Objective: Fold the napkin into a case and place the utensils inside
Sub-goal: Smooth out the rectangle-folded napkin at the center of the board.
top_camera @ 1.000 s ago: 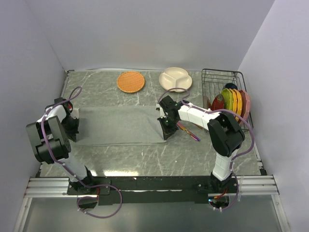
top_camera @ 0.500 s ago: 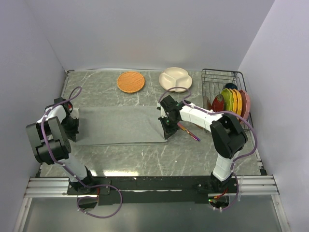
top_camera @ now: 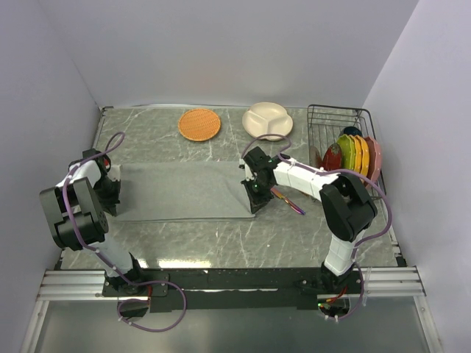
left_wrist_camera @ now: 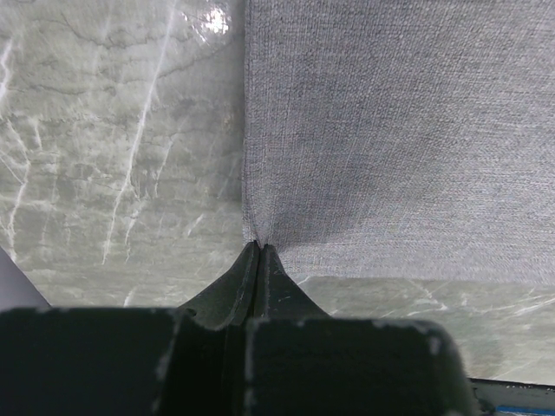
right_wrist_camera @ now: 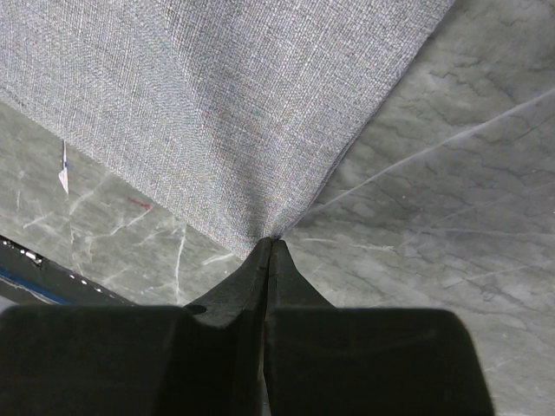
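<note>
- Top external view: the napkin (top_camera: pixel 180 191) lies flat on the table (top_camera: pixel 221 239), stretched wide between the two arms. It is folded in half, not yet a case.
- The left claw (top_camera: pixel 110 198) is down at the napkin's near left corner, and the right claw (top_camera: pixel 254 202) at its near right corner.
- Left wrist view: the left claw (left_wrist_camera: pixel 258 251) has its jaws pressed together on that corner, with a small pucker of cloth running up from the tips.
- Right wrist view: the right claw (right_wrist_camera: pixel 270 244) is clamped the same way, the weave drawn to a point between its jaws.
- Pinching both near corners at once looks meant to keep the edge taut and level, so it can be laid down straight and let go.
- The knife (top_camera: pixel 293 204) pokes out from under the right forearm, just beside the napkin's right edge and off the cloth. I cannot make out the spoon for certain.
- Leaving the utensils there keeps them clear of the fold yet near for loading.
- The mat (top_camera: pixel 199 124), cream plate (top_camera: pixel 267 120) and rack (top_camera: pixel 335 114) sit at the far side, well apart.
</note>
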Tool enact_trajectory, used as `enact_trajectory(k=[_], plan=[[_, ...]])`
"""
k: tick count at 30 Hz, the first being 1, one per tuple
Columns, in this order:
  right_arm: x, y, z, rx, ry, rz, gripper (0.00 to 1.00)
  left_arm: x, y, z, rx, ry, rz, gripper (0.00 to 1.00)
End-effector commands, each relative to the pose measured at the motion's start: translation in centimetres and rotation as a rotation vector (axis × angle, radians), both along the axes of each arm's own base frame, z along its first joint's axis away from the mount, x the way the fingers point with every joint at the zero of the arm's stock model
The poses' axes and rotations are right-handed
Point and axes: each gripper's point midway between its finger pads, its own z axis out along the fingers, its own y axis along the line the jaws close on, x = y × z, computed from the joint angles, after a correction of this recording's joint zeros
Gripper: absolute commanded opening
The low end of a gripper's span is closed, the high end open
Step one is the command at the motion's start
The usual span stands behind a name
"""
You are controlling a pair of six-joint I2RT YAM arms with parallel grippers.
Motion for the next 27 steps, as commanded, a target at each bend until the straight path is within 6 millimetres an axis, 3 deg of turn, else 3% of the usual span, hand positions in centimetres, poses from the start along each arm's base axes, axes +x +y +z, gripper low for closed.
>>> enact_trajectory(k=[1,13,17,19,20,21,23,24,25,27], plan=[[-0.5,0.2,0.9,0.001,-0.029,0.010,0.00,-0.3,0.2,0.4,0.011,-0.014,-0.001,0.01],[-0.5,0.2,0.2,-0.024,-0.023,0.014,0.00,-0.7,-0.1,-0.3,0.002,-0.005,0.003,0.01],[0.5,-0.3,0.0,-0.067,-0.058,-0.002,0.09,-0.3,0.2,-0.4,0.014,-0.012,0.010,0.04],[1.6,-0.7,0.3,-0.094,-0.082,-0.016,0.15,0.3,0.6,0.0,0.027,-0.035,0.014,0.25],[1.9,-1.0,0.5,-0.107,-0.083,-0.021,0.31,0.5,0.7,0.3,0.021,-0.046,0.019,0.37],[2.8,-0.8,1.3,-0.098,-0.105,-0.026,0.41,1.4,0.7,1.2,0.006,-0.084,0.017,0.59],[3.3,-1.3,2.4,-0.099,-0.103,-0.025,0.60,2.8,0.5,3.1,-0.019,-0.166,-0.018,0.72],[4.1,-0.9,3.6,-0.083,-0.123,-0.025,0.66,4.2,0.0,4.7,-0.052,-0.243,-0.048,0.98],[4.4,-1.0,4.7,-0.069,-0.142,-0.018,0.71,5.1,0.0,6.0,-0.050,-0.296,-0.083,0.99],[5.3,-0.3,7.5,-0.021,-0.189,-0.012,0.80,7.9,0.1,10.9,-0.022,-0.474,-0.136,0.99]])
